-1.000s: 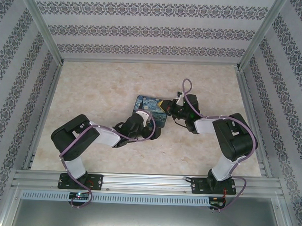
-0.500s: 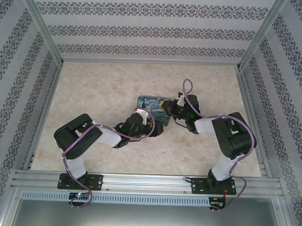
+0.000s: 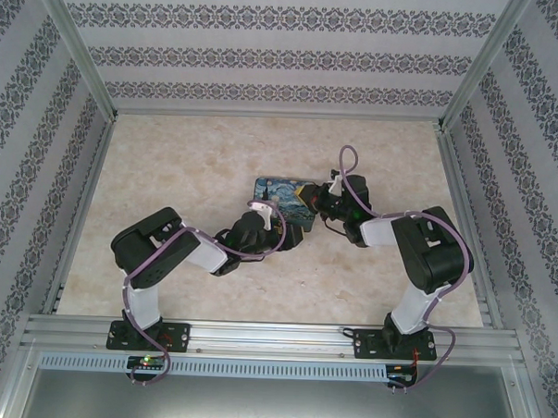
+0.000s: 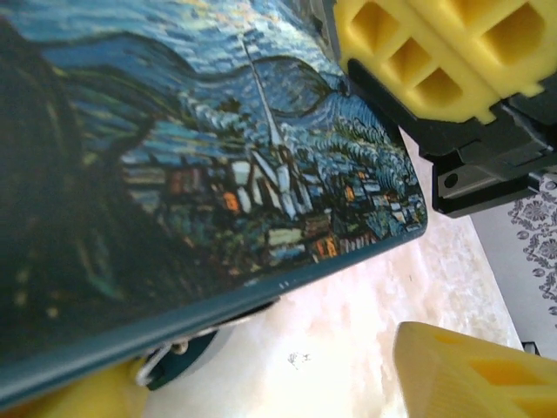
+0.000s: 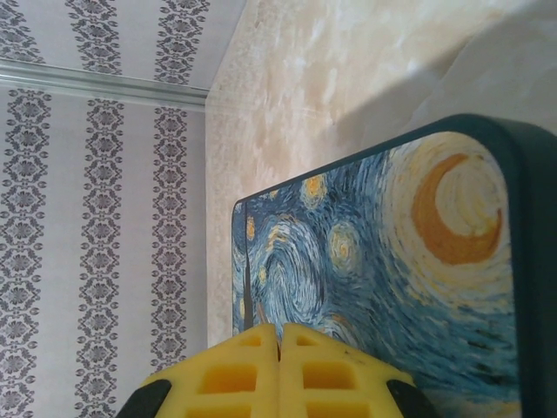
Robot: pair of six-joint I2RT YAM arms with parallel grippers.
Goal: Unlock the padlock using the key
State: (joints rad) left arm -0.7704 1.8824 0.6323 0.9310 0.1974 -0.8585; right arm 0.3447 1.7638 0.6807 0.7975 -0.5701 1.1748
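The blue padlock with its thin silvery shackle peeks out from under the near edge of the starry-night tin, at the lower left of the left wrist view. My left gripper is open, one yellow finger right beside the padlock and the other far to the right. In the top view the left gripper sits at the tin's front edge. My right gripper is shut over the tin's right end, its fingers above the lid. The key is hidden.
The tin lies mid-table on the marbled surface. Patterned walls and aluminium rails enclose the table. The right gripper and left gripper work close together at the tin.
The left arm has swung its elbow rightwards and pushed its gripper closer under the tin's front edge. The tin has turned slightly and shifted back. The right arm barely moved.
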